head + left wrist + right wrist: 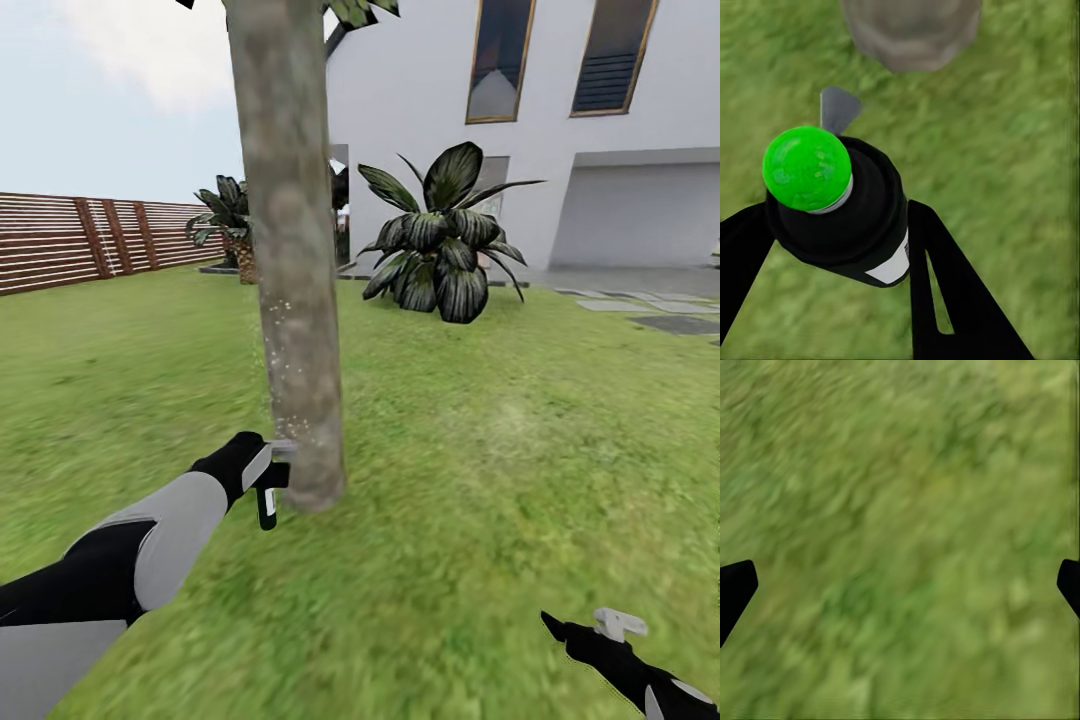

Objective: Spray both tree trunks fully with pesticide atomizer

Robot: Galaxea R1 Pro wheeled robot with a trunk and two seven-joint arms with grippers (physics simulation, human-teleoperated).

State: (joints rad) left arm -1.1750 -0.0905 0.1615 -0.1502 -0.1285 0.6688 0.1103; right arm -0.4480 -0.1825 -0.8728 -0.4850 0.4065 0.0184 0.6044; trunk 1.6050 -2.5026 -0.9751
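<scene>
The pesticide atomizer sits just left of centre in the head view, low against the base of the tree trunk, with its pale trigger head turned toward the bark and almost touching it. The left gripper has it clamped: in the left wrist view the two black fingers press on either side of the dark bottle body, whose white label peeks out beside one finger, a bright green cap facing the camera. Fine pale specks dot the trunk above the nozzle, reaching partway up its left edge, so spraying of this trunk looks under way but far from complete; most of the bark higher up shows no specks. The right gripper hangs at the lower right of the head view over the grass, holding nothing, its fingertips spread wide at the edges of the right wrist view. Beyond the trunk stand a broad-leafed plant, the white house at the upper right and the slatted fence at the left. The main risk is the nozzle sitting so near the bark: the spray may cover only a narrow patch, or the bottle may knock the trunk and twist in the grip, sending spray onto the lawn. The far side of the trunk may also be missed.
</scene>
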